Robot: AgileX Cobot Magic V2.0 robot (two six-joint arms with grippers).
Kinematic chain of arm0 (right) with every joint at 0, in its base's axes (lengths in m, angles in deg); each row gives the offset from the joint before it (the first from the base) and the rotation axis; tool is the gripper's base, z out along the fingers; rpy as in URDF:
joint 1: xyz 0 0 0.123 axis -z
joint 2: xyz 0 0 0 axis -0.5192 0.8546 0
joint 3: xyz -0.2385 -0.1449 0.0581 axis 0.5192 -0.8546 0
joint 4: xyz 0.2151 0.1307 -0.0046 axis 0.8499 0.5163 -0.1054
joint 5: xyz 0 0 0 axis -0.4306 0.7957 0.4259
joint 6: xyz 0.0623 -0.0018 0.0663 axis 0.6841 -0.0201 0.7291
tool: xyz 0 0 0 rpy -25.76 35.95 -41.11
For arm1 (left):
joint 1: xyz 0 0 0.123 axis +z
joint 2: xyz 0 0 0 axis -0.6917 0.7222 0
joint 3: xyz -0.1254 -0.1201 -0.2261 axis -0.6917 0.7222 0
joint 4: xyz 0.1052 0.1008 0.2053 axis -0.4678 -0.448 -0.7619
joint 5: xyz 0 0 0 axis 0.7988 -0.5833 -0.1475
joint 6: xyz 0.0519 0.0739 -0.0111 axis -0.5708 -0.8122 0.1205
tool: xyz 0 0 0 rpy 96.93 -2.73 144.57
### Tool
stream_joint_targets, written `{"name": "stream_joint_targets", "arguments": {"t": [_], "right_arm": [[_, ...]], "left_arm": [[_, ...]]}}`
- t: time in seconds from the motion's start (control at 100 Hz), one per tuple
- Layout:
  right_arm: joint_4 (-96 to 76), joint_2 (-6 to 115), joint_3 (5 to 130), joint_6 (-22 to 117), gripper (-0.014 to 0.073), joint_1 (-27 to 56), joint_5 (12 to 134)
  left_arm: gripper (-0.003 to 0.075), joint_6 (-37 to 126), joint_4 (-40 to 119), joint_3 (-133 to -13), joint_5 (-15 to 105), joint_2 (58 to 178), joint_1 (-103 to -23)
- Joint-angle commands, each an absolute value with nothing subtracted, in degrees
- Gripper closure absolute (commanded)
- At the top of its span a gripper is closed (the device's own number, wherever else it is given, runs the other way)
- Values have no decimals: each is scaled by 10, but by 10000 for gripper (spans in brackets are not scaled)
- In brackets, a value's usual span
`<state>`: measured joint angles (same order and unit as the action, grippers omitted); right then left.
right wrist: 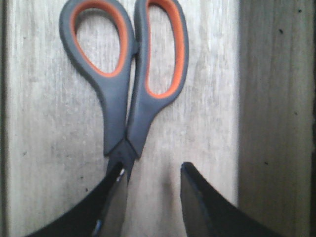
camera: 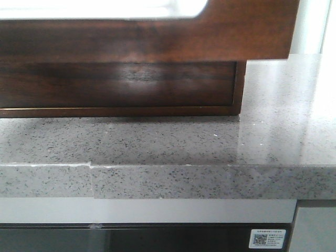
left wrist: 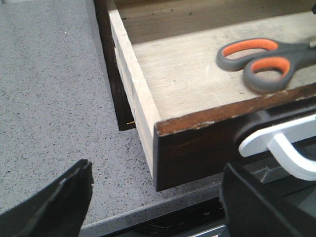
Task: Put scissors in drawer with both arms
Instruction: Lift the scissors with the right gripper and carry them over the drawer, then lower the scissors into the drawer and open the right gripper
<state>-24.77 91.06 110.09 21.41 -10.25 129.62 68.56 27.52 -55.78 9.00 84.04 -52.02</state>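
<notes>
The scissors (right wrist: 126,89), grey handles with orange lining, lie flat on the pale wooden floor of the pulled-out drawer (left wrist: 197,143); they also show in the left wrist view (left wrist: 261,59). The drawer's dark reddish-brown front (camera: 157,42), with its whitish opening along the top, fills the upper front view. My right gripper (right wrist: 153,170) is open just above the drawer floor, one finger (right wrist: 106,207) over the blades, the other beside them on bare wood. My left gripper (left wrist: 158,170) is open and empty, in front of the drawer's front corner. Neither gripper shows in the front view.
The cabinet's dark body (camera: 121,84) stands on a grey speckled countertop (camera: 210,142). The counter's front edge (camera: 210,181) runs below, over a dark panel. A white curved piece on a black part (left wrist: 281,143) sits against the drawer's front. Bare counter (left wrist: 49,98) lies beside the drawer.
</notes>
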Motion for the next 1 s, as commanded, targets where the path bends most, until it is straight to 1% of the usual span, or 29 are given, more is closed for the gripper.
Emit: {"name": "stream_joint_targets", "arguments": {"t": [0.0,0.18,0.29,0.38,0.46,0.58,0.68,0.86,0.99], "right_arm": [[-250,866,1133,239,342,-102,1291],[-254,808,1144,314,342,-99,1329],[-247,765,1136,371,342,-73,1330],[-239,723,1105,422,342,-34,1318],[-234,683,1051,466,342,9,1297],[-232,615,953,556,342,96,1254],[-232,548,863,589,342,167,1207],[-220,439,698,596,342,270,1137],[-185,371,599,596,342,301,1109]], "left_arm": [[209,692,285,-573,133,846,-524],[209,692,285,-573,133,846,-524],[209,692,285,-573,133,846,-524],[209,692,285,-573,132,846,-524],[209,692,285,-573,132,846,-524],[209,692,285,-573,132,846,-524],[209,692,285,-573,132,846,-524],[209,692,286,-573,131,846,-524],[209,692,286,-573,131,846,-524]]}}
